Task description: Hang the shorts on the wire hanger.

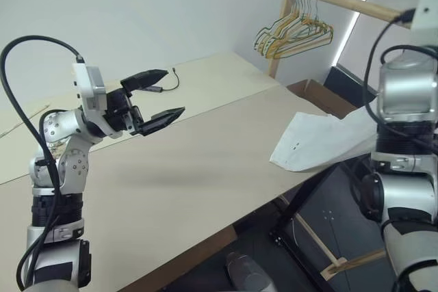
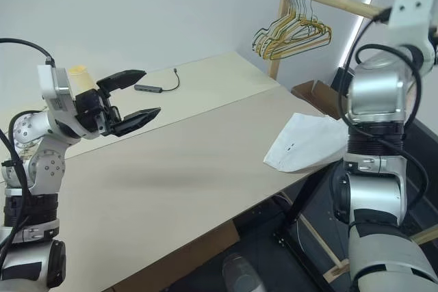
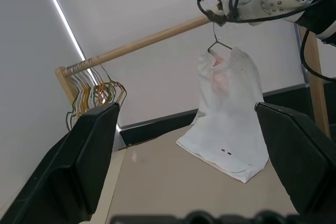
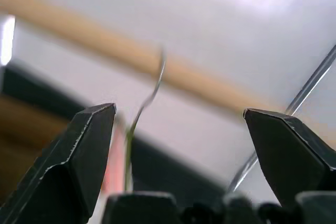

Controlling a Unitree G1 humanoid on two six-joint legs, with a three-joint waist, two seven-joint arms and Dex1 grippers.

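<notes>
A long pale tabletop [image 1: 178,162] runs across the head views, and past its far end a wooden clothes rail [image 3: 152,39] stands on its post. The shorts [image 3: 227,114] hang from that rail on the wire hanger [image 3: 216,39]: in the left wrist view its hook sits over the rail, the gathered waistband is bunched at the hanger's shoulders with a faint pink smudge below, and the white cloth drops until its lower hem lies on the table's far end. By these pictures the hanging looks done; what may remain is only to draw the arms clear, and perhaps to check that the hanger sits steady, since the hem drags on the table rather than hanging free. A bunch of yellow, orange and green hangers [image 1: 294,32] is gathered toward the other end of the rail, well apart from the shorts. The left gripper [image 1: 159,98] is held over the table, its two black fingers spread wide with nothing between them. The right gripper [image 4: 178,129] is up near the rail, fingers likewise wide apart and empty, with the hanger's hook seen between them but untouched. A small dark adapter with a cable [image 2: 154,87] lies on the further table. No brand, label or readable writing can be made out; the hem carries only two tiny dark marks [image 3: 226,151].
</notes>
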